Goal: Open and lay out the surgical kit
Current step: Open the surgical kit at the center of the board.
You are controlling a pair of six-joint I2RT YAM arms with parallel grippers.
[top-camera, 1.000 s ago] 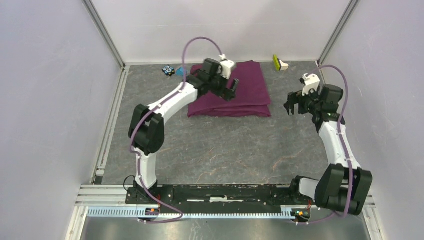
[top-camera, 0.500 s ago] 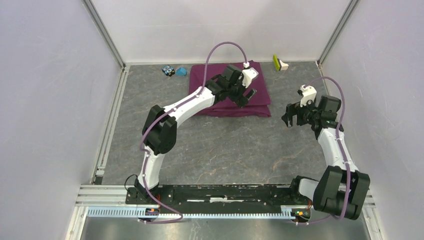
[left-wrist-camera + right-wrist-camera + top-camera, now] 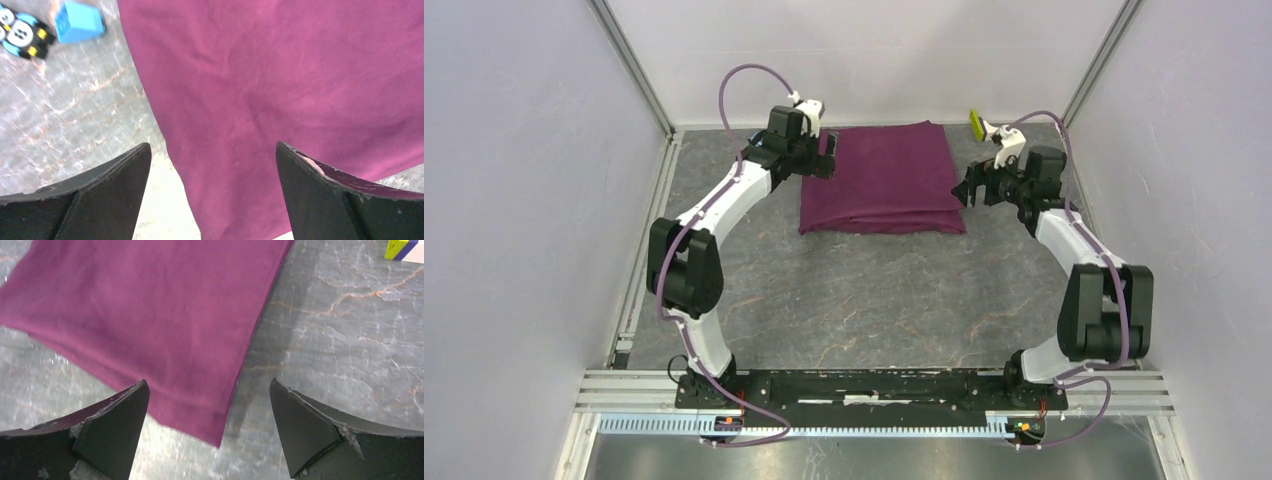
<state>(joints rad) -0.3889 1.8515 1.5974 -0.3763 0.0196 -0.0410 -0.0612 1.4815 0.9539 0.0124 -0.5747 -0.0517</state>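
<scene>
I have the purple cloth wrap (image 3: 884,178) lying folded flat on the grey table (image 3: 874,290), toward the far side and roughly centred between the 2 arms. It is closed, with its layered edges stacked along the near side.

My left gripper (image 3: 212,150) is at the wrap's left edge, by the near-left corner. Its jaws are spread wide and hold nothing. In the left wrist view the wrap's left edge runs between the 2 fingers, one over bare table and the other over cloth. I cannot tell how close the tips are to the fabric.

My right gripper (image 3: 207,385) is at the wrap's right edge, by the near-right corner. Its jaws are also wide apart with nothing in them, and in the right wrist view that corner sits between the fingers.

Left of the wrap at the far side, a small blue block (image 3: 77,22) sits just beside a black-and-blue toy (image 3: 22,34), both on the table and clear of the cloth. A yellow-green block (image 3: 977,124) rests at the far right, near the wall and well apart from the wrap.
</scene>
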